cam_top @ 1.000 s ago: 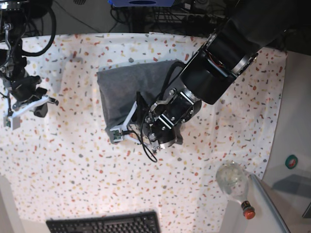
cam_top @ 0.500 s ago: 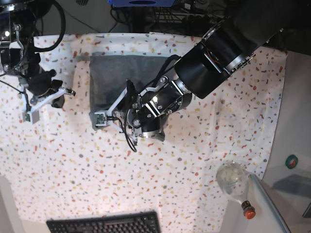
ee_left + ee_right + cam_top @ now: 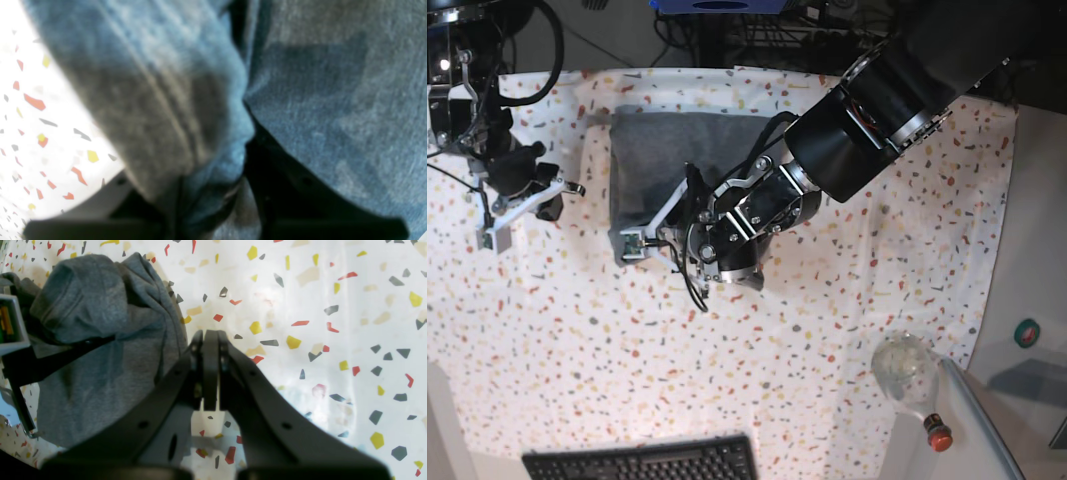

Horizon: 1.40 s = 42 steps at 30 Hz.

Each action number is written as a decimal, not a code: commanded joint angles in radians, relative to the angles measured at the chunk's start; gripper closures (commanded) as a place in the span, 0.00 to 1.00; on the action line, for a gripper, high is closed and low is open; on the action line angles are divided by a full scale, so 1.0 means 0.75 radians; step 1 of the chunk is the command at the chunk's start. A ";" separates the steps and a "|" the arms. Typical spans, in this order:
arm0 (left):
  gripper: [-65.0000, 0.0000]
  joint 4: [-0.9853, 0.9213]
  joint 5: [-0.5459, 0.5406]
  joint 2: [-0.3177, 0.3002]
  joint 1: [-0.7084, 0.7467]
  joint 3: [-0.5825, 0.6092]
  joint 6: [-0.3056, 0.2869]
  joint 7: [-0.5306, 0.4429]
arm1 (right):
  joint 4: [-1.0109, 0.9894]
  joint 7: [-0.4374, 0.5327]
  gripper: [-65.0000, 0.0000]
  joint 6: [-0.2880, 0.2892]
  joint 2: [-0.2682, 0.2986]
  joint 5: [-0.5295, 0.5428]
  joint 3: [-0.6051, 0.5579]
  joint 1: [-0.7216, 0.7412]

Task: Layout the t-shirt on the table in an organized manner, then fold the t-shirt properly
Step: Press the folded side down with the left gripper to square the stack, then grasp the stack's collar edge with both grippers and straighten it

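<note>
Right gripper (image 3: 567,188) at your left: jaws pressed together, empty, beside the t-shirt (image 3: 662,165). Shirt lies folded compact on the table (image 3: 847,330), upper centre. Left gripper (image 3: 649,240) pinches its near edge; release early and you risk the fold slumping open.

The table (image 3: 827,330), under a white cloth flecked with red, orange, yellow and grey, is carrying the folded grey t-shirt (image 3: 662,160), which is lying directly beneath the left claw (image 3: 642,240) and just beside the right claw (image 3: 552,190). A black keyboard (image 3: 642,462) is sitting at the near edge, well apart from both claws. A clear round bottle (image 3: 907,375) is lying near the table's corner, far from the left claw.
</note>
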 commanded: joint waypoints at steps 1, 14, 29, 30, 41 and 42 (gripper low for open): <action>1.00 0.011 -0.012 0.006 -0.016 -0.002 -0.014 0.007 | 0.019 0.027 1.00 0.006 0.015 0.009 0.008 0.013; 0.19 0.302 0.000 -0.043 -0.049 -0.004 -0.014 0.199 | 0.017 0.027 1.00 0.006 0.015 0.009 0.008 0.015; 0.76 1.144 -0.016 -0.113 0.322 -0.564 -0.014 0.479 | 0.076 0.025 1.00 0.006 0.017 0.011 -0.160 -0.022; 0.98 1.210 -0.016 -0.113 0.397 -0.617 -0.014 0.475 | 0.076 0.025 1.00 0.006 0.017 0.011 -0.197 -0.022; 1.00 1.257 -0.016 -0.152 0.935 -0.898 -0.006 0.058 | 0.156 0.025 1.00 0.000 0.017 0.009 -0.512 -0.016; 1.00 1.230 -0.016 -0.152 0.937 -0.896 -0.006 0.058 | 0.162 0.018 1.00 0.000 0.017 0.009 -0.516 -0.026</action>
